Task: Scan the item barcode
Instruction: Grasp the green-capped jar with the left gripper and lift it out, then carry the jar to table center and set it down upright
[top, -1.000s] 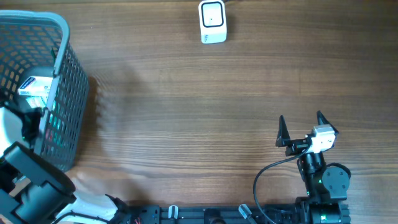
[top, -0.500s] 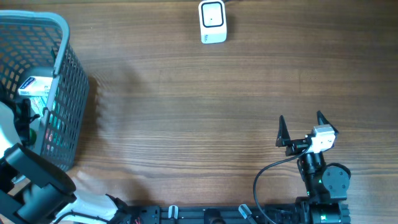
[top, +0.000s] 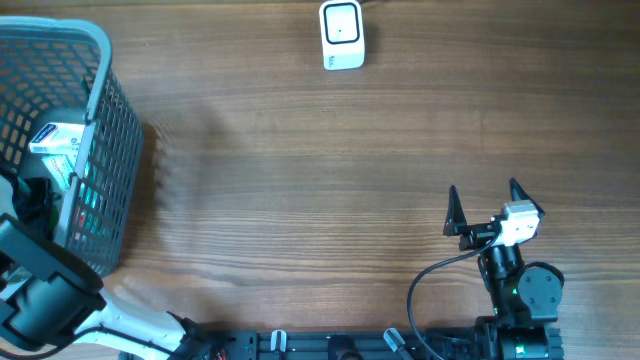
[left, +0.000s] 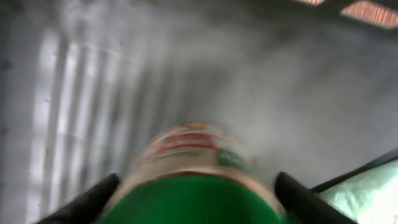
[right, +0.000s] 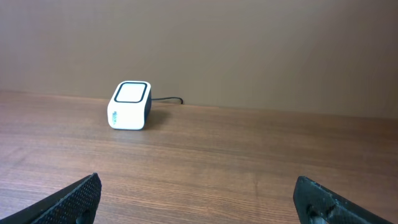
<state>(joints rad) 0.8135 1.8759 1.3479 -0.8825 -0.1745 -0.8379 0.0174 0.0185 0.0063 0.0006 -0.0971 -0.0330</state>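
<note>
The item nearest to hand is a round container (left: 198, 149) with a green lid (left: 199, 200). It fills the lower middle of my left wrist view, blurred, with a red and green label that I cannot read. It sits inside the grey mesh basket (top: 103, 62), whose ribbed wall (left: 87, 81) shows behind it. My left pincer (left: 196, 180) straddles the container, one dark finger on each side, set wide. The blur hides whether the fingers press its sides, so I cannot tell if I have hold of it. A pale green package (left: 367, 186) lies at the lower right edge of that view.

From overhead, the basket stands at the upper left of the wooden table (top: 300, 160), with a white box (top: 55, 138) lying in it. The white barcode scanner (top: 342, 35) sits at the top centre, well apart from the basket. My right pincer (top: 484, 192) rests at the lower right, spread wide and holding nothing, facing the scanner across bare wood.
</note>
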